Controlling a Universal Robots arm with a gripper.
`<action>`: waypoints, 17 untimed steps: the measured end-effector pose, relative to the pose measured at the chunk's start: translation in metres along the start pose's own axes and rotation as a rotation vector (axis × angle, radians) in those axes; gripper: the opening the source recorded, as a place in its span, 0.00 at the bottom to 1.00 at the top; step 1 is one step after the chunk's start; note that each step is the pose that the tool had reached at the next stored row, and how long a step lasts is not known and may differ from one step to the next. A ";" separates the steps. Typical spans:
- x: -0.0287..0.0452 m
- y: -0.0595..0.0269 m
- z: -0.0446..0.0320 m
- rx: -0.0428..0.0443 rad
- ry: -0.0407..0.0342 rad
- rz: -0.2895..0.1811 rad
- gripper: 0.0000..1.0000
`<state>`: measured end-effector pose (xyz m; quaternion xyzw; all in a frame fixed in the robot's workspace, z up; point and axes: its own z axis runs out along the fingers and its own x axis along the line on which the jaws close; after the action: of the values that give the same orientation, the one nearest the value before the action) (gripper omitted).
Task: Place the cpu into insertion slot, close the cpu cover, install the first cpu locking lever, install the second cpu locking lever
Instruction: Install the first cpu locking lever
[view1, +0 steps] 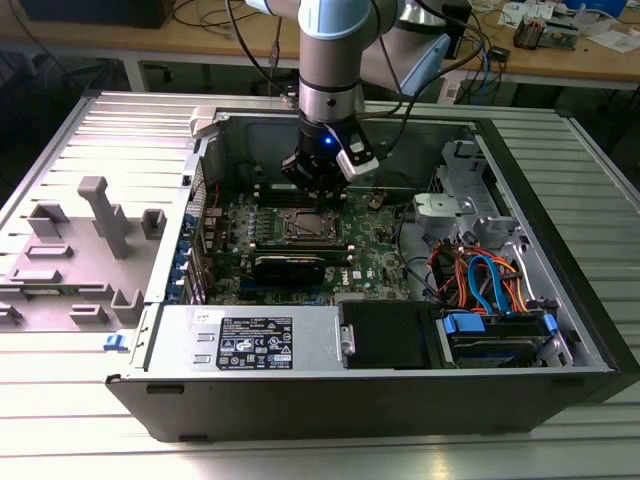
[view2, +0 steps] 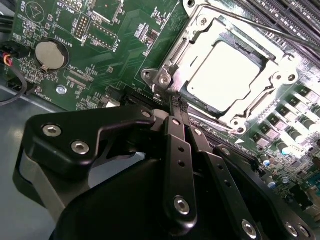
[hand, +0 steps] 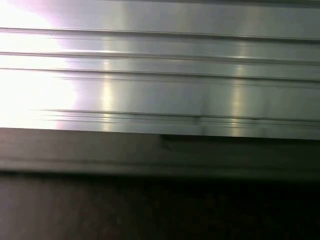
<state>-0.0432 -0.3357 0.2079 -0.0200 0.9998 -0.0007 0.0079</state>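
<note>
Nearest the lens in the second wrist view is the black gripper (view2: 178, 106), its linkage bars and bolts looming large; the two fingers (view2: 175, 131) run together to a narrow tip, pressed closed with no gap between them and nothing held. That tip rests at the corner of the socket, just beside the silvery cpu cover (view2: 197, 56), which lies flat over the socket. Through the cover's square window the pale metal top of the cpu (view2: 225, 75) shows, seated in the slot. A thin locking lever (view2: 265, 27) runs along the far edge of the socket frame.

In the exterior view, from that view's left: grey plastic fixtures (view1: 105, 215) stand on the ribbed metal table (view1: 60, 380), then the open computer case (view1: 330, 400) with the green motherboard (view1: 375, 250) inside. The arm comes straight down over the socket, the gripper (view1: 318, 200) just above the board. A long black card (view1: 290, 266) lies across the board in front of the socket. Further to that view's right sit orange and blue cables (view1: 485, 280) and a drive bay (view1: 495, 335)

The first wrist view shows ribbed bright metal (hand: 160, 65) above a dark edge
</note>
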 end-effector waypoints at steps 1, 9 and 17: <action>0.0000 -0.0001 -0.0004 0.0003 0.0005 0.000 0.11; -0.0002 -0.0024 -0.0001 0.0006 0.0009 0.000 0.11; -0.0011 -0.0040 0.0035 0.0012 0.0012 0.000 0.11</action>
<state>-0.0419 -0.3397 0.2045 -0.0199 0.9998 -0.0014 0.0073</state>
